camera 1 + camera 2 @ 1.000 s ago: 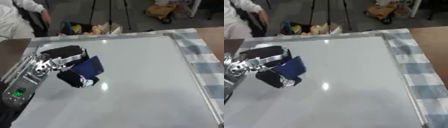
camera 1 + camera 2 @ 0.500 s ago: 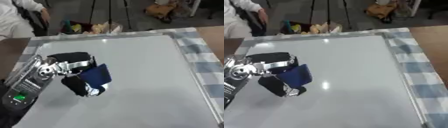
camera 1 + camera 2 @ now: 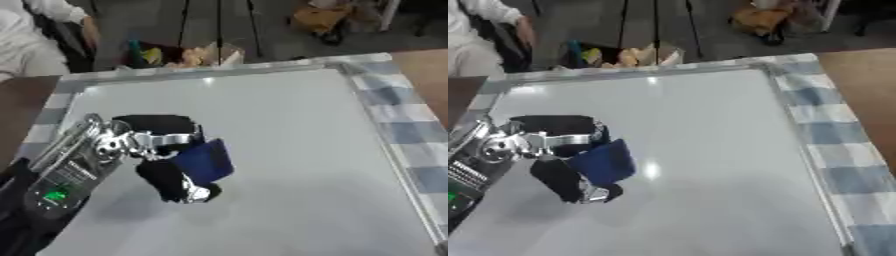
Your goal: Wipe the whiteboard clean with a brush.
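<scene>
One robot hand is in view — the left robot hand (image 3: 166, 165), coming in from about 8 o'clock, its fingers curled round a dark blue brush (image 3: 204, 161) and holding it above the whiteboard (image 3: 289, 150). The brush is over the board's left half, roughly 9 o'clock from the board's centre, with the blue pad facing toward 3 o'clock. The right robot hand shows in neither view.

The whiteboard lies flat on a bench covered with a blue-and-white checked cloth (image 3: 402, 130), which shows along the 3 o'clock edge. The board surface looks pale and glossy with a light glare spot near the brush; no clear marks are readable on it, so how much wiping is left is hard to judge.

Risks from here, as a judgement:
- The brush could tilt in the curled fingers so only an edge touches — streaks or missed strips would follow.
- The whole area toward 3 o'clock and 12 o'clock may go unswept if the arm runs short of reach.
- A hard push sideways could shift the board on the cloth, since nothing visible pins it.
</scene>
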